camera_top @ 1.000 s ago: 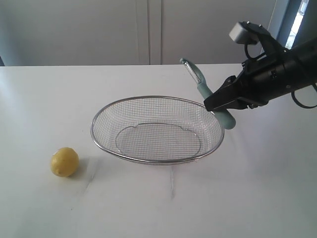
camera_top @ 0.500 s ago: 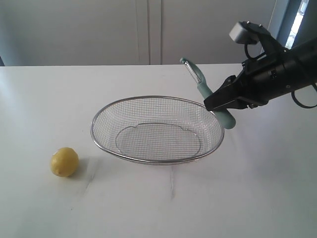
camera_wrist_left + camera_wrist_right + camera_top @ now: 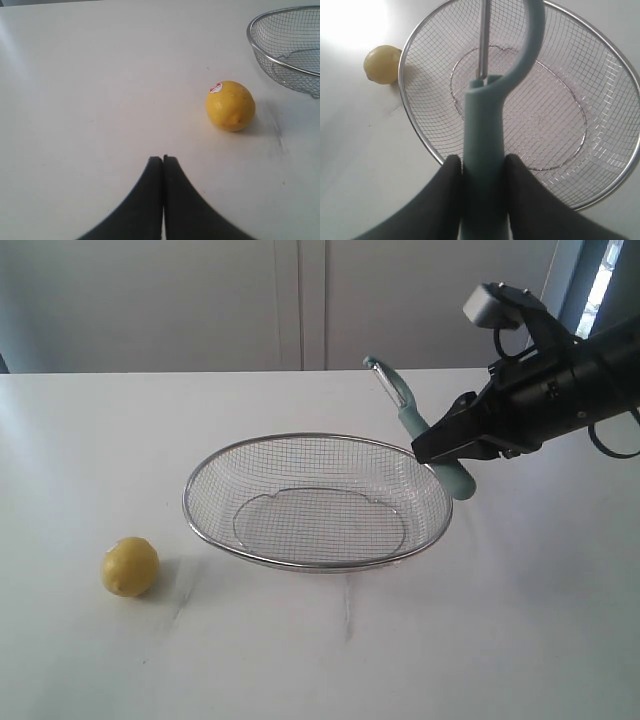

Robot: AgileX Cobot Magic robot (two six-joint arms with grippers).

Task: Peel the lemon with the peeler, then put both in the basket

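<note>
Exterior view shows you the right gripper (image 3: 438, 454) clamped on the pale teal handle of the peeler (image 3: 411, 423). It holds the tool in the air at the right end of the wire mesh basket (image 3: 300, 438), close over the rim. The peeler is tilted, with its metal loop blade pointing up and away from the arm and the butt of the handle sticking out below the fingers. In the right wrist view you see the handle squeezed between both black fingers, with the basket's mesh floor spread out beyond it. The basket stands on the white table (image 3: 500, 630). The lemon (image 3: 130, 567) lies on the table well to the left of the basket, apart from it, and its yellow skin looks whole. Your left wrist view shows a small red and white sticker (image 3: 215, 88) on the lemon. The left gripper (image 3: 163, 160) has its fingers pressed together, gripping nothing, above bare table short of the lemon.
</note>
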